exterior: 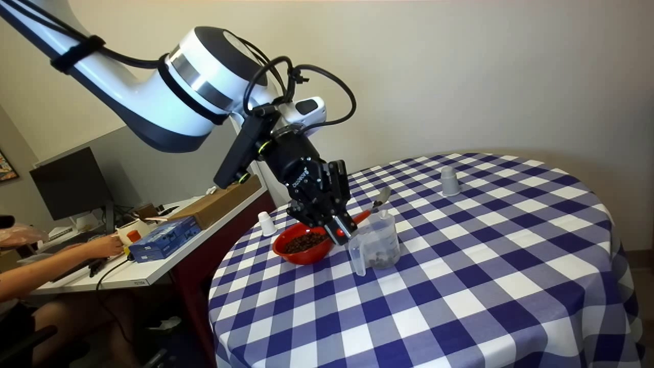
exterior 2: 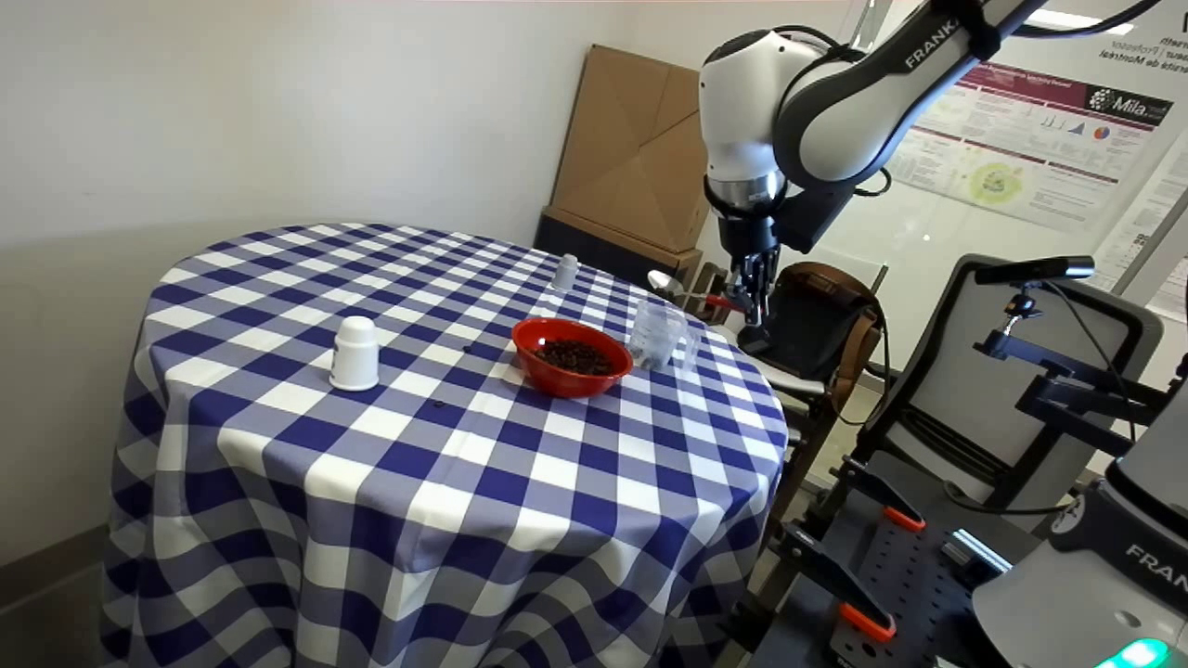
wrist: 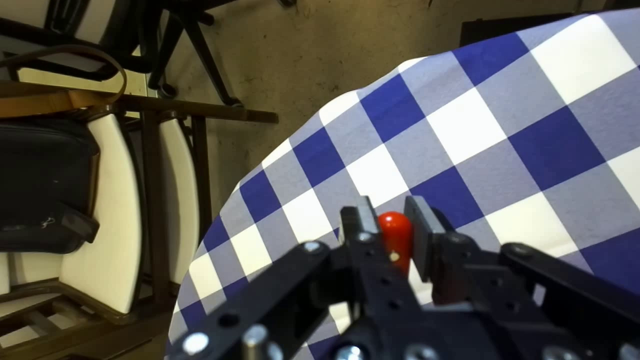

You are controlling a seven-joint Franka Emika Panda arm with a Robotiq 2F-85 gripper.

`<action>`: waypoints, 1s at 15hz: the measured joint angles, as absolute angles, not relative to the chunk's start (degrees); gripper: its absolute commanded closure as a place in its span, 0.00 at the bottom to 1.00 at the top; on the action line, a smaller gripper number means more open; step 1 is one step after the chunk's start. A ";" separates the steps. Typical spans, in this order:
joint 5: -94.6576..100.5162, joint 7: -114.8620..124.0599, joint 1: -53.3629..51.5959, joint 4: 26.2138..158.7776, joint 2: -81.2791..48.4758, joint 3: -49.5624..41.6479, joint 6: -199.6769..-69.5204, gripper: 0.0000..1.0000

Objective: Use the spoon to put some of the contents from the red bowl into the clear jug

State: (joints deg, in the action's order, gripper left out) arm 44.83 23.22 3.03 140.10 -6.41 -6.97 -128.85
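Tool (wrist: 393,217): narrow, clamped on the spoon (exterior: 363,216) near its handle's end. Spoon: head over or near the mouth of the jug (exterior: 381,239), apparently tipped up; load not discernible. Jug: upright, inboard of the edge of the table (exterior 2: 399,278) nearest the tool; blurred lumps (exterior: 383,259) at bottom. Bowl (exterior 2: 568,382): just beside the jug, contact uncertain; brown pellets (exterior 2: 573,356) inside. Hazards, as judged: an end grip on a slim handle could let the spoon roll, shedding any load; lowering too far could catch the jug's rim and topple it; off-centre tipping would scatter pellets.
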 measured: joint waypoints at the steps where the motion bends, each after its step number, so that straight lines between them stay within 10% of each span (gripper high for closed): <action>1: 46.03 24.12 3.01 140.31 -6.38 -6.96 -129.00 0.90; 15: 58.07 34.59 2.79 142.58 -5.79 -5.84 -129.21 0.90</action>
State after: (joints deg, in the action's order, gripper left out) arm 58.07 34.59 2.79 142.58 -5.79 -5.84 -129.21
